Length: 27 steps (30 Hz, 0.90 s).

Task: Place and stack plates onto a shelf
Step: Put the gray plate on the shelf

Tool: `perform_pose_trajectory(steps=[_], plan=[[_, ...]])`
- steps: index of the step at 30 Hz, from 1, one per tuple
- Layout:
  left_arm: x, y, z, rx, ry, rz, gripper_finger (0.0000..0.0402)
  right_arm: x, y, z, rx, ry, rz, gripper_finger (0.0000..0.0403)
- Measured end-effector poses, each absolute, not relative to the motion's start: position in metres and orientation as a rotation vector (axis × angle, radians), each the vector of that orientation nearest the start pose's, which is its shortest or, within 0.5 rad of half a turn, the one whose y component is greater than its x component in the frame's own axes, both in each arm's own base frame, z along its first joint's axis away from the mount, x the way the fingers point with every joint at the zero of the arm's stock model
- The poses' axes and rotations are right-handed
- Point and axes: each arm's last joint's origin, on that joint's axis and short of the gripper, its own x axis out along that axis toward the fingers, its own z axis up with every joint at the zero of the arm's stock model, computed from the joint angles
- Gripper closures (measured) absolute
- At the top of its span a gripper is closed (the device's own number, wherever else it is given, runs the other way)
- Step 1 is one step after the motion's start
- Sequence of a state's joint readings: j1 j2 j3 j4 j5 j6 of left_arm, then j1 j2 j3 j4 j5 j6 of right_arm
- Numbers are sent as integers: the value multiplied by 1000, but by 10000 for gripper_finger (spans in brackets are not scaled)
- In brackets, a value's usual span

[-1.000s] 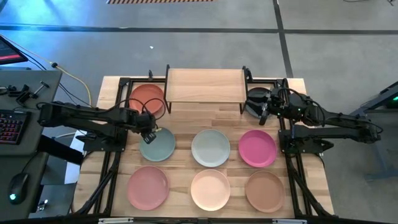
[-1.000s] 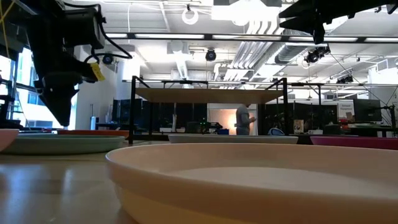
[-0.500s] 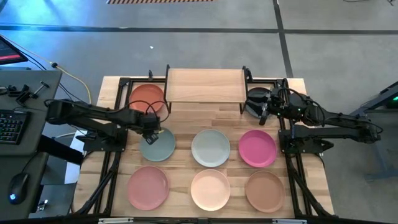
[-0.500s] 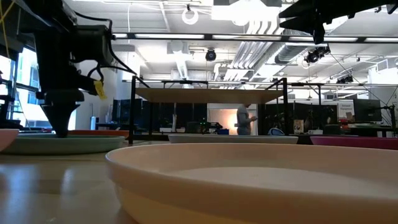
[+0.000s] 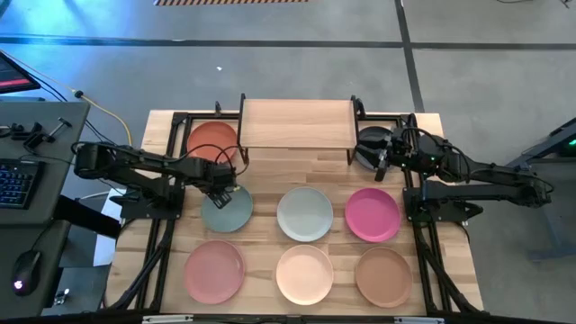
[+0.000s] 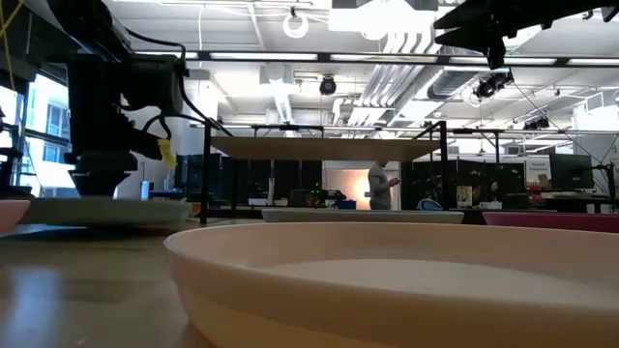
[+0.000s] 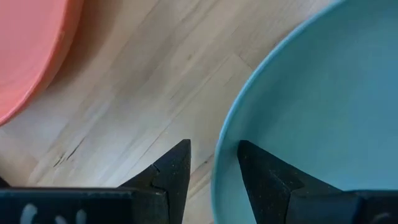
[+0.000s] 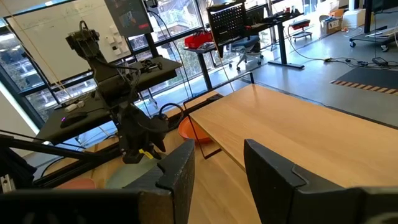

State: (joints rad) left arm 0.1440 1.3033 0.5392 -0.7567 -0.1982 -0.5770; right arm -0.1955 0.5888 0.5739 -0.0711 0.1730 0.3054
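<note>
Straddling the far rim of the sage green plate (image 7: 311, 112), the left gripper (image 7: 214, 168) has one finger inside and one outside, closed to a narrow gap; only the left wrist view shows this, while from above the gripper (image 5: 222, 184) merely covers that edge, the arm reaching in low from the left. The right gripper (image 8: 217, 168), fingers parted and empty, waits above the dark grey plate (image 5: 367, 144) right of the shelf (image 5: 297, 123).

No text or label can be read.
</note>
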Motion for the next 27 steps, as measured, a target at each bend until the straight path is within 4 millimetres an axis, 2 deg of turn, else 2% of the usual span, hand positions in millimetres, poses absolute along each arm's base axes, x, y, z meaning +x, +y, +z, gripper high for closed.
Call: perform_pose_trajectory(steps=[3,12,19,27], plan=[[171,30,136,-417,1399,694,293,139,-33,298,303,30,-379,274],[171,30,136,-429,1406,680,390,139,-33,298,303,30,-379,274],[171,29,138,-460,1395,652,397,139,-33,298,303,30,-379,274],[174,28,154,-509,1331,591,401,139,-33,298,303,30,-379,274]])
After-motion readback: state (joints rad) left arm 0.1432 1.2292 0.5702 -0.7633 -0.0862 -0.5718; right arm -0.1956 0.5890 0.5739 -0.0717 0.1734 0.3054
